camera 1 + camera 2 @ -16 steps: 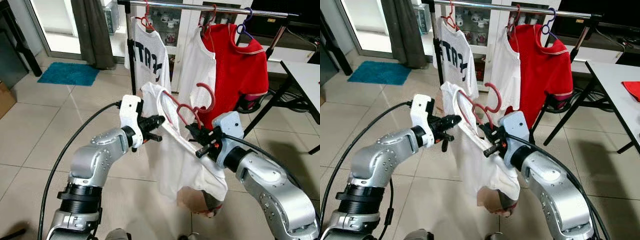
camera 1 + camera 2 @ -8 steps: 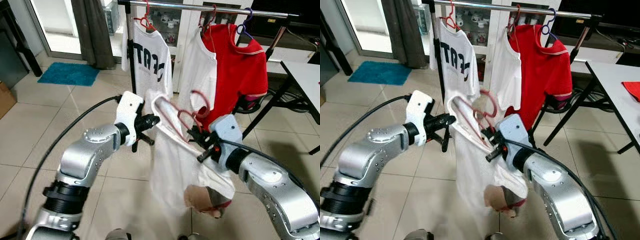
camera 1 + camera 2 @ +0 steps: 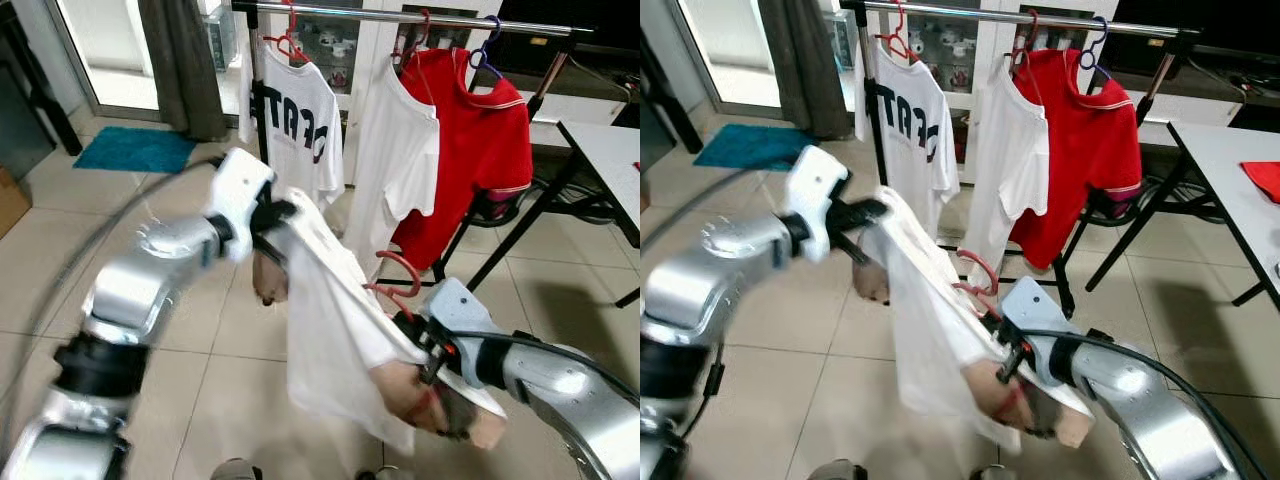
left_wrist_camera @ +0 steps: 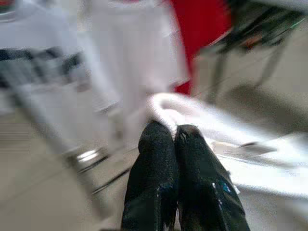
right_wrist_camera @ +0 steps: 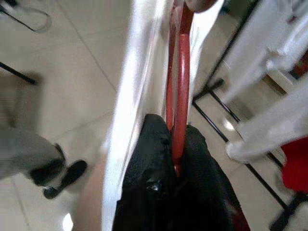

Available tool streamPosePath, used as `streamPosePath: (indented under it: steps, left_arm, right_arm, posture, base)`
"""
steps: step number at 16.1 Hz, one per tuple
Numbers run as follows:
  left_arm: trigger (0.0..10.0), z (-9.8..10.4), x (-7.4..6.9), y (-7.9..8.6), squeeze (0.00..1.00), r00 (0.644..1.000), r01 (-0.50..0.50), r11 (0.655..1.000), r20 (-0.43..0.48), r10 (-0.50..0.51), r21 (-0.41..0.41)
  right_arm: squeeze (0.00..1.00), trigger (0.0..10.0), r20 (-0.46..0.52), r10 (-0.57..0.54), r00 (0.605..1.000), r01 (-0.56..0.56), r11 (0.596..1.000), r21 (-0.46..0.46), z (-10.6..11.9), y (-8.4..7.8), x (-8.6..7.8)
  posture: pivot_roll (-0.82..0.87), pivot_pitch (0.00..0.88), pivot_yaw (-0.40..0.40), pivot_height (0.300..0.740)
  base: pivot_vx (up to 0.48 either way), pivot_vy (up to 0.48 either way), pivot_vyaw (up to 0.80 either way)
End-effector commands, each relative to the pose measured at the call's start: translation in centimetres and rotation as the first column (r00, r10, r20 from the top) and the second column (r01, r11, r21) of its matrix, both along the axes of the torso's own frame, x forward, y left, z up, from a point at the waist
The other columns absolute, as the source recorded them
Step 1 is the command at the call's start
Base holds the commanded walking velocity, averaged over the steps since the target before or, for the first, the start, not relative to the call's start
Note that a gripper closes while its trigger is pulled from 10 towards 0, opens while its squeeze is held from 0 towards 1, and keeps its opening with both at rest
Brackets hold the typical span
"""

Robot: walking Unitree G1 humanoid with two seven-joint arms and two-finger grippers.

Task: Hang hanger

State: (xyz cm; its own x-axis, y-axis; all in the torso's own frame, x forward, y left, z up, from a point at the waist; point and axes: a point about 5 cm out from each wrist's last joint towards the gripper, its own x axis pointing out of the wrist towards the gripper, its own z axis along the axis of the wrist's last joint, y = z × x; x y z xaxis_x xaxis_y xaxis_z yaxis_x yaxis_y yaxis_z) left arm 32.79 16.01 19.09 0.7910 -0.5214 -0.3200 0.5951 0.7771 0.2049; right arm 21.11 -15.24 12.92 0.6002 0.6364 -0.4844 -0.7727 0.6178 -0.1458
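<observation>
Currently: right end effector [image 3: 412, 335] clamped on red hanger [image 3: 397, 283], low, well below rail [image 3: 400, 14]. Left end effector [image 3: 275, 213] pinched on white shirt [image 3: 330, 330] shoulder. Advice: raise both together, keep hook upright, aim for gap beside lettered shirt [image 3: 295, 120].

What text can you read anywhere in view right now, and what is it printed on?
"TA" then two or three more dark block letters, unclear in the folds: on the white printed t-shirt hanging leftmost on the silver clothes rail.
No other readable text; both wrist views are motion-blurred.
</observation>
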Motion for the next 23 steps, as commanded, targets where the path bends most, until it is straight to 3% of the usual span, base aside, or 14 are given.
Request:
streamPosePath:
  steps: [1,2,4,8,10,12,13,14,16,18,20,21,22,23]
  left_arm:
    - [0.0,1.0,1.2,3.1,0.0,0.985,-0.151,0.982,0.096,0.14,0.111]
    - [0.0,0.9,1.4,3.7,0.0,0.981,-0.175,0.975,0.106,0.162,0.134]
    - [0.0,0.4,2.8,6.5,0.0,0.942,-0.324,0.94,0.133,0.309,0.107]
    - [0.0,-1.4,3.6,6.6,0.0,0.925,-0.369,0.929,0.09,0.368,-0.006]
    - [0.0,-1.9,3.4,4.5,0.0,0.964,-0.258,0.964,0.051,0.262,-0.07]
    - [0.0,-3.0,0.9,-0.3,0.0,0.997,0.036,0.984,-0.054,-0.046,-0.172]
    - [0.0,-3.0,0.9,-0.3,0.0,0.997,0.036,0.984,-0.054,-0.046,-0.172]
    - [0.0,-2.7,-1.7,-3.6,0.0,0.959,0.235,0.939,-0.1,-0.267,-0.251]
    - [0.0,-2.0,-3.9,-5.2,0.0,0.895,0.384,0.876,-0.117,-0.431,-0.293]
    - [0.0,-1.3,-5.1,-5.2,0.0,0.867,0.431,0.85,-0.122,-0.484,-0.303]
    - [0.0,-1.4,-4.6,-4.2,0.0,0.918,0.338,0.898,-0.111,-0.38,-0.281]
    - [2.9,-1.8,-3.9,-2.9,0.0,0.982,0.134,0.958,-0.092,-0.162,-0.255]
    - [10.0,-2.2,-3.6,-2.0,0.0,0.998,-0.005,0.971,-0.067,-0.011,-0.24]
    - [10.0,-2.4,-3.6,-1.6,0.0,0.998,-0.055,0.97,-0.05,0.044,-0.236]
  right_arm:
    - [0.0,0.0,-0.012,0.024,1.0,-0.023,0.999,0.028,0.6,-0.8,-0.5]
    - [0.0,0.0,-0.013,0.036,0.999,-0.035,0.998,0.05,0.8,-0.8,-0.7]
    - [0.0,0.0,-0.023,0.129,0.991,-0.12,0.965,0.233,2.7,-0.2,-1.8]
    - [0.0,0.0,-0.013,0.16,0.987,-0.145,0.921,0.361,3.6,0.4,-2.4]
    - [0.0,0.0,0.02,0.042,0.999,-0.046,0.909,0.413,4.1,0.4,-1.2]
    - [0.0,0.0,0.054,-0.266,0.962,0.2,0.829,0.522,4.6,0.3,1.7]
    - [0.0,0.0,0.054,-0.266,0.962,0.2,0.829,0.522,4.6,0.3,1.7]
    - [0.0,0.0,-0.002,-0.48,0.878,0.371,0.676,0.637,4.7,0.2,3.4]
    - [0.0,0.0,-0.02,-0.537,0.843,0.426,0.645,0.634,4.3,0.5,4.1]
    - [0.0,0.0,-0.021,-0.611,0.791,0.488,0.61,0.625,4.0,-0.1,4.8]
    - [0.0,0.5,-0.016,-0.671,0.741,0.55,0.593,0.588,3.5,-1.0,5.0]
    - [0.0,10.0,-0.048,-0.675,0.736,0.594,0.609,0.526,2.2,-1.1,4.6]
    - [0.0,10.0,-0.048,-0.647,0.761,0.584,0.651,0.485,1.5,-0.9,4.0]
    - [0.0,10.0,-0.054,-0.65,0.758,0.597,0.658,0.46,1.1,-0.8,3.7]
  posture:
    - [-0.04,0.035,-0.006,0.74]
    - [-0.04,0.036,-0.005,0.74]
    - [-0.04,0.037,-0.004,0.74]
    - [-0.05,0.04,0.0,0.74]
    - [-0.05,0.041,0.002,0.74]
    - [-0.05,0.042,-0.002,0.74]
    - [-0.05,0.042,-0.002,0.74]
    - [-0.04,0.043,-0.006,0.74]
    - [-0.04,0.044,-0.009,0.74]
    - [-0.03,0.043,-0.011,0.74]
    - [-0.02,0.042,-0.009,0.74]
    - [-0.03,0.044,-0.007,0.74]
    - [-0.03,0.046,-0.007,0.74]
    - [-0.03,0.046,-0.007,0.74]
  base:
    - [0.0,0.0,0.0]
    - [0.0,0.0,0.0]
    - [0.0,0.0,0.0]
    - [0.0,0.0,0.0]
    - [0.0,0.0,0.0]
    - [0.0,0.0,0.0]
    - [0.0,0.0,0.0]
    - [0.0,0.0,0.0]
    - [0.0,0.0,0.0]
    - [0.0,0.0,0.0]
    - [0.0,0.0,0.0]
    - [0.0,0.0,0.0]
    - [0.0,0.0,0.0]
    - [0.0,0.0,0.0]
